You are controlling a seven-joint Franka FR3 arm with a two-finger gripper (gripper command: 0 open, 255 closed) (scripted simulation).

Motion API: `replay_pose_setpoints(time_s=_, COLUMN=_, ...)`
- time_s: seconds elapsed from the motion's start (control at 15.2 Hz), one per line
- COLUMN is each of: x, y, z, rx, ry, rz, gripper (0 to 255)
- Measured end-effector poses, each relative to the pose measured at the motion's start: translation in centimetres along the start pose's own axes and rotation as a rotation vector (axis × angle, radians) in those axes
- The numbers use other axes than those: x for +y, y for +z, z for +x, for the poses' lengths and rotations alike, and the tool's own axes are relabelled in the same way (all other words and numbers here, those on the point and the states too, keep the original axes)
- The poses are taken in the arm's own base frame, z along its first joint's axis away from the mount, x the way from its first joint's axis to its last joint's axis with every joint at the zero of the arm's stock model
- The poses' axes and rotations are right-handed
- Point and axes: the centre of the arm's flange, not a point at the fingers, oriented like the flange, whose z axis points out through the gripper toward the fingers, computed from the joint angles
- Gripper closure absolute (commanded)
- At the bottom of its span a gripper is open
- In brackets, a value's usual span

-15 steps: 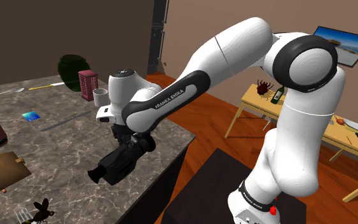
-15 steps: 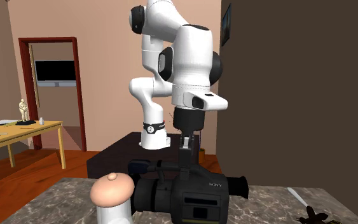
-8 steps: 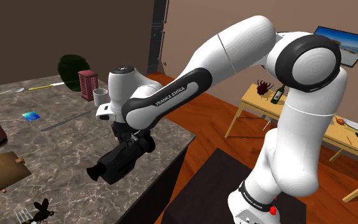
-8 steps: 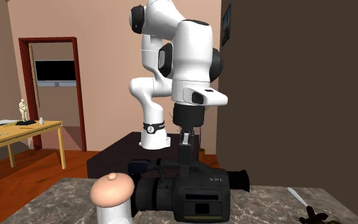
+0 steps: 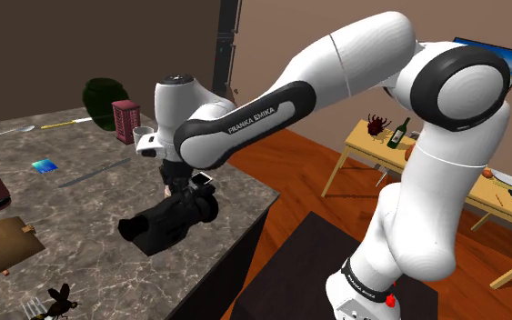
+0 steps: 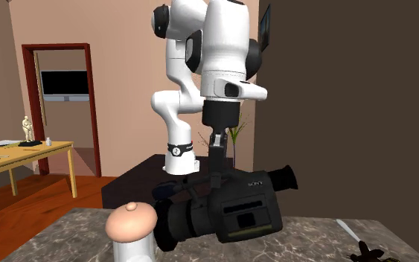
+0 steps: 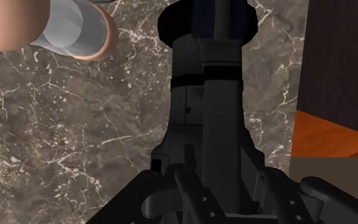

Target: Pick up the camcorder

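1. The white arm (image 5: 336, 73) reaches from its stand (image 5: 308, 264) over the desk's near corner, with the wrist pointing down.
2. The desk (image 5: 81, 182) has a dark marbled top with pale veins. Beyond its edge there is an orange wood floor.
3. The camcorder (image 5: 167, 223) is black and long, with a round lens barrel at one end and an eyecup at the other. In the second exterior view the camcorder (image 6: 226, 212) shows a flat side panel and small pale lettering. It hangs tilted over the desk near the corner, with the lens end lower and the eyecup end higher.
4. The jaws come down on the top of the camcorder (image 7: 209, 95) and are closed narrowly on it, so it hangs from them.
5. A red box (image 5: 125, 116) stands far back on the desk, beside a dark green round thing (image 5: 105, 94).
6. A pale cup (image 6: 131, 223) with a peach rim stands near the lens end and does not touch it. It is the nearest thing to the camcorder.
7. A blue card (image 5: 45, 165) lies flat, well apart from the camcorder.
8. A small dark insect figure (image 5: 60, 300) sits at the shoulder view's bottom edge.
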Motion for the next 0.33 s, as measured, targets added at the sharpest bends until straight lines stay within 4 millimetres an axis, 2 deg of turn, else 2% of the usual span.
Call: replay_pose_setpoints(time_s=0.33, x=0.0, y=-2.4, z=-0.1, rx=0.000, ry=0.000, rz=0.000, gripper=255)
